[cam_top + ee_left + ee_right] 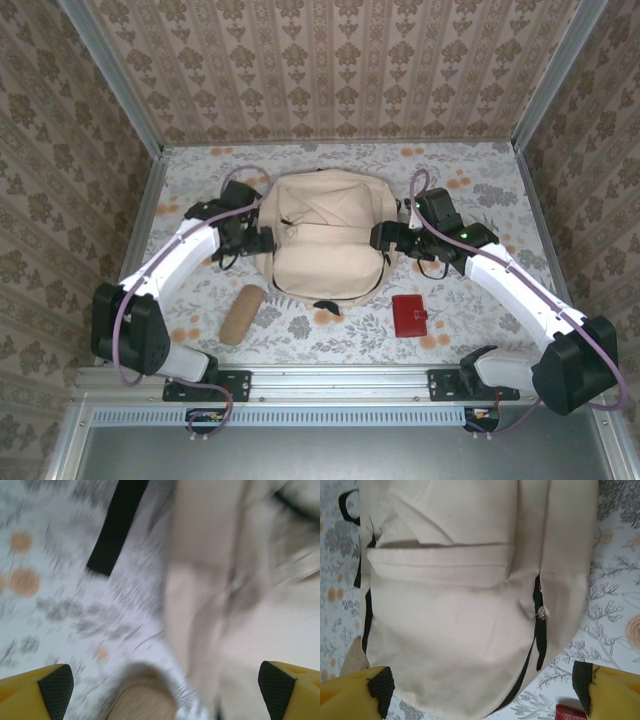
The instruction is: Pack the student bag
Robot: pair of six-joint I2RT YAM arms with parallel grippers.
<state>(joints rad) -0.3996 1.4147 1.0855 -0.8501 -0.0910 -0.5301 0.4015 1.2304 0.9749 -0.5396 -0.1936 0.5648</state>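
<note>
The student bag (320,235), a large cream backpack with black zips, lies flat in the middle of the table. My left gripper (262,240) is at its left edge and my right gripper (385,238) at its right edge. In the blurred left wrist view, the left gripper (165,695) is open, its pads (55,690) far apart over the bag's side (240,580) and a black strap (117,527). Seen from the right wrist, the right gripper (481,692) stands open above the bag's front (470,605), nothing between its pads (582,687). A zipper pull (541,612) sits on the bag's right side.
A tan cylindrical pouch (242,313) lies front left of the bag, also under the left gripper as a pouch end (142,702). A red wallet (409,315) lies front right, its corner (570,713) by the right finger. Patterned walls enclose the table.
</note>
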